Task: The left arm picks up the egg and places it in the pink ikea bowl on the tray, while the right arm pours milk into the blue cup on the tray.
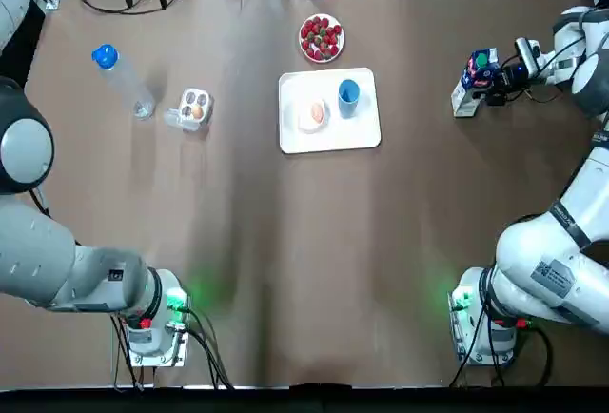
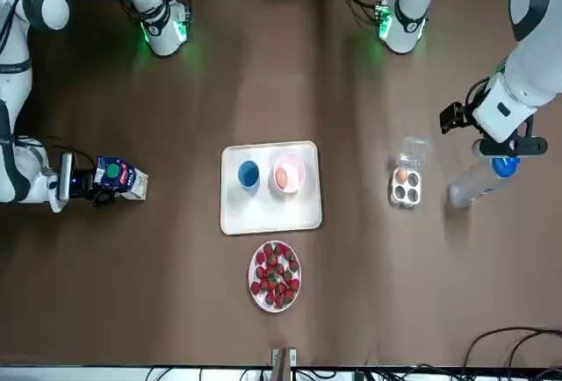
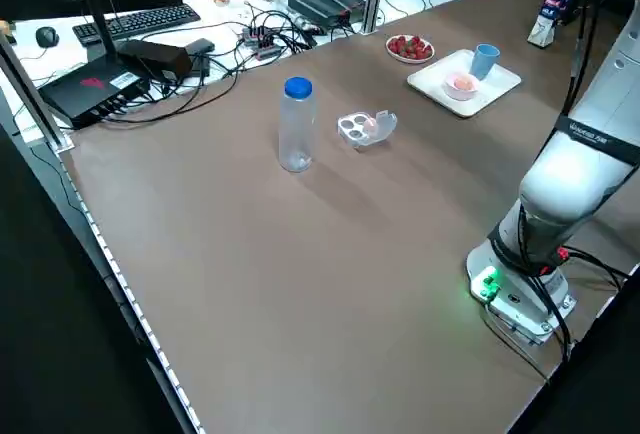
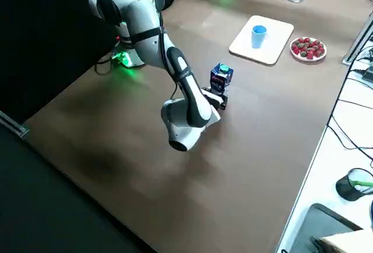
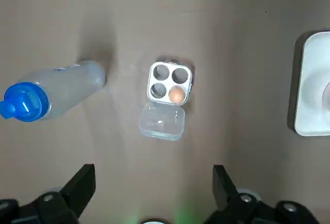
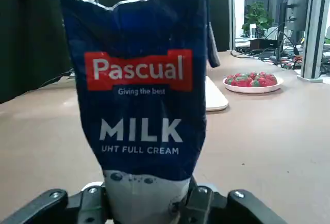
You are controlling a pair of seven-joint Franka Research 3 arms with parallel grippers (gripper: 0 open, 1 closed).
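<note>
Squeezing the milk carton [image 6: 142,105] so it can lift it, the right gripper [image 1: 487,83] is far from the blue cup [image 1: 348,94]. The left gripper [image 5: 152,177] hangs open; 1 egg [image 1: 317,111] sits in the pink bowl [image 2: 300,170].

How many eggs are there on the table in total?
2. The first egg lies in the pink bowl on the tray. The second egg sits in one cell of the open egg carton; its other three cells are empty.
</note>
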